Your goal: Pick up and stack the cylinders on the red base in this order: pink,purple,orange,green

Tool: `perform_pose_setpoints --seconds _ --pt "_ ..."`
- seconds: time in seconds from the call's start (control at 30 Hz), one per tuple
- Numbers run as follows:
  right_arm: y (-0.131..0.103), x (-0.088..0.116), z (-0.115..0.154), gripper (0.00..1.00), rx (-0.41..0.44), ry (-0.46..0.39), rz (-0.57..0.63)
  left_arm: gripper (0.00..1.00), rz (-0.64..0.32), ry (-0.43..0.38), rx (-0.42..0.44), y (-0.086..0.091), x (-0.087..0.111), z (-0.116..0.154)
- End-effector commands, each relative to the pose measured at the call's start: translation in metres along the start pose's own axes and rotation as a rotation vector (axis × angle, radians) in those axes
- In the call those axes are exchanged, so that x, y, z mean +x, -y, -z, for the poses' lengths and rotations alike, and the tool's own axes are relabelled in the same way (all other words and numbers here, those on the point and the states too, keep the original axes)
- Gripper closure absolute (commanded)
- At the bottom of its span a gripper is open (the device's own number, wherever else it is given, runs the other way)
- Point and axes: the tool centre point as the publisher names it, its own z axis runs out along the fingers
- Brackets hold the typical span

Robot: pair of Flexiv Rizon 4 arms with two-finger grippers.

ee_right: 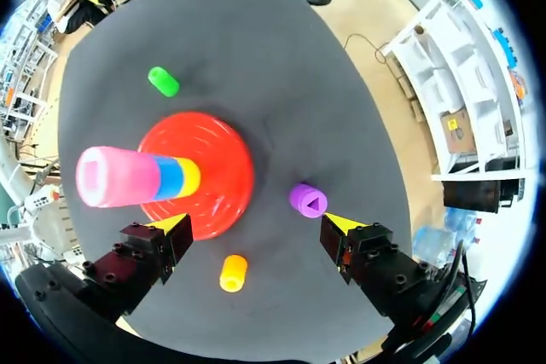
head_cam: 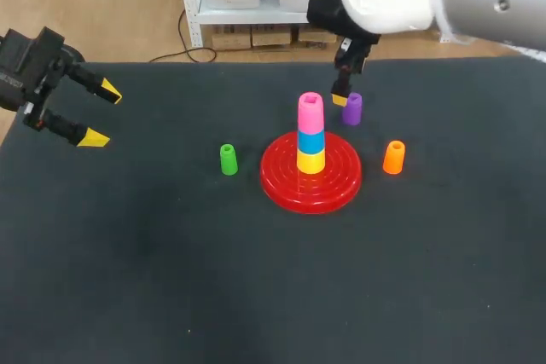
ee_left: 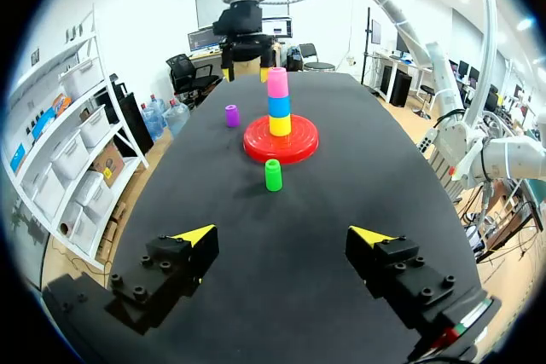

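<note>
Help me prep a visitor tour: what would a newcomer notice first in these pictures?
First, the pink cylinder topping a blue cylinder and yellow cylinder on the red base, in the middle of the table. Next, the right end effector, open, right by the purple cylinder beyond the base. The green cylinder and orange cylinder stand either side.

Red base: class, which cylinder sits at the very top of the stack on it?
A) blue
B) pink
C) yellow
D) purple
B: the pink cylinder tops the stack on the red base, above the blue cylinder and yellow cylinder; the purple cylinder stands apart on the table.
</note>
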Motion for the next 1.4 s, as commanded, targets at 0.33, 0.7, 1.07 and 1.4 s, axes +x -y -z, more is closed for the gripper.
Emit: perform_pose_setpoints --seconds 0.33,0.7,1.07,1.4 --pt "0.004 0.007 -0.031 0.00 -0.022 -0.102 -0.011 0.00 -0.001 -0.001 -0.003 0.001 0.000 0.000" --pt "0.006 0.016 -0.051 0.00 0.017 -0.128 -0.008 0.00 -0.001 -0.001 -0.003 0.001 0.000 0.000" --pt "0.016 0.019 -0.058 0.00 0.027 -0.124 -0.020 0.00 -0.001 -0.001 -0.003 0.001 0.000 0.000" --pt "0.023 0.018 -0.061 0.00 0.012 -0.116 -0.008 0.00 -0.001 -0.001 -0.003 0.001 0.000 0.000"
